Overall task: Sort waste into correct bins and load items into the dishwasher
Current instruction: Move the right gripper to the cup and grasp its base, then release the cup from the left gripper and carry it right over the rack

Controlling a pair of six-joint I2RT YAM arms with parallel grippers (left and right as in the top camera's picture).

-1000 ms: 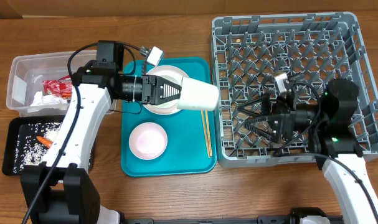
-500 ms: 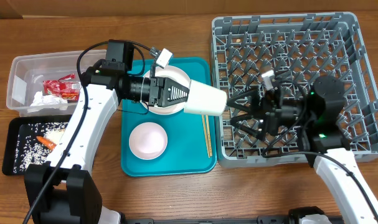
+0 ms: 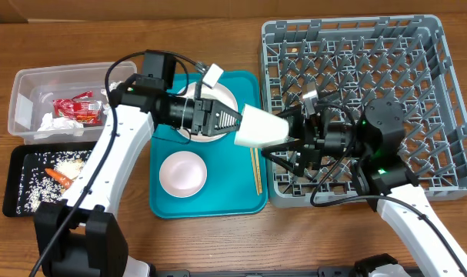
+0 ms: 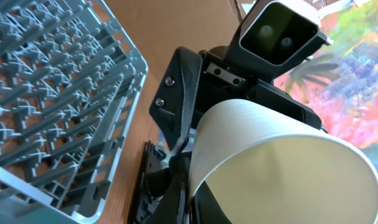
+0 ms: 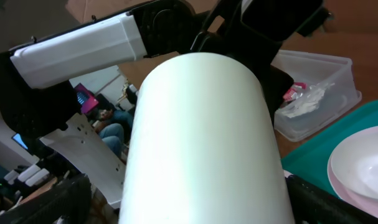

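**Cup being offered from one arm to the other at the rack's edge**

The left end effector (image 3: 233, 121) is pinching the cup (image 3: 261, 128) at one end and holding it on its side in the air. The cup is hanging over the right edge of the teal tray (image 3: 218, 206), just beside the rack (image 3: 418, 46). It is probably being held level so that its free end is pointing at the other arm.

The right end effector (image 3: 289, 140) is reaching out over the rack's left wall with its fingers spread wide. The cup's free end is lying between them, one finger to either side. In the right wrist view the cup's wall (image 5: 201, 137) is filling the frame, so it is sitting close in the opening. Whether the fingers are touching it cannot be told. This is judged to be a handover: the rack is lying on the right arm's side, and the left arm is already stretching far across the counter (image 3: 218, 250).

A bowl (image 3: 181, 172) and the chopsticks (image 3: 255, 171) are waiting on the teal tray. The wrapper (image 3: 73, 108) and tissues (image 3: 60, 125) are lying in the tub (image 3: 21, 85). The carrot piece (image 3: 56, 175) is lying in the black tray (image 3: 12, 165), so the sorting is looking largely done.
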